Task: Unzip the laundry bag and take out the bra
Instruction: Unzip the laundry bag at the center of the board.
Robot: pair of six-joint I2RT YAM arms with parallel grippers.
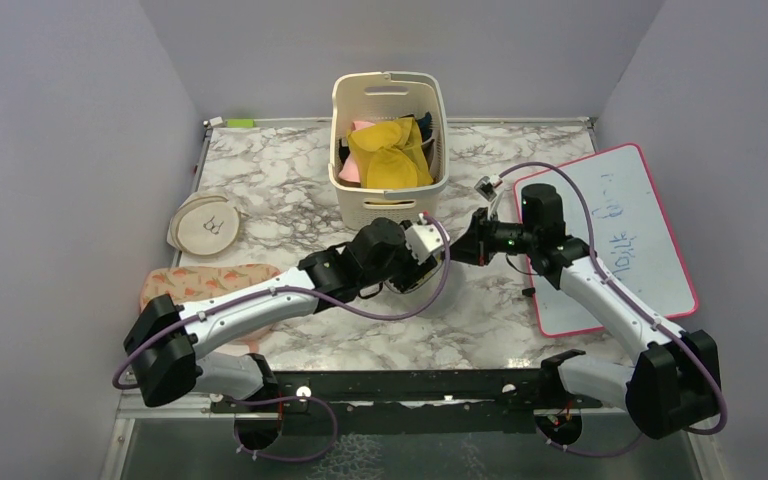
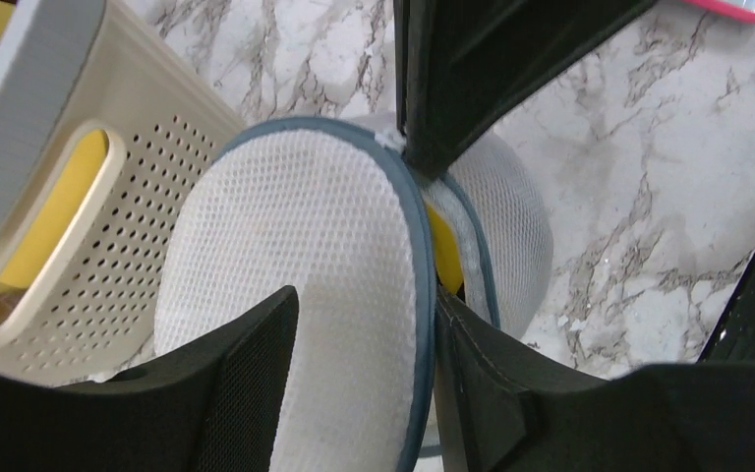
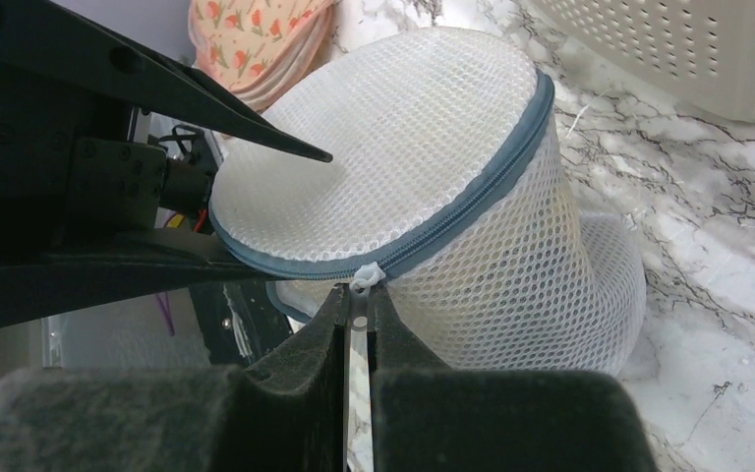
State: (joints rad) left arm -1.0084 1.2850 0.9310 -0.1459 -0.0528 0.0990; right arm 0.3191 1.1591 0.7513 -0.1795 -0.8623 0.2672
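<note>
While the laundry bag is held above the marble surface just beside the cream basket, its white zip pull is pinched by the clenched right hand. The zip is partly undone, and the raised lid is straddled by the released left hand, fingers spread either side of its rim. A yellow patch is seen through the gap.
</note>
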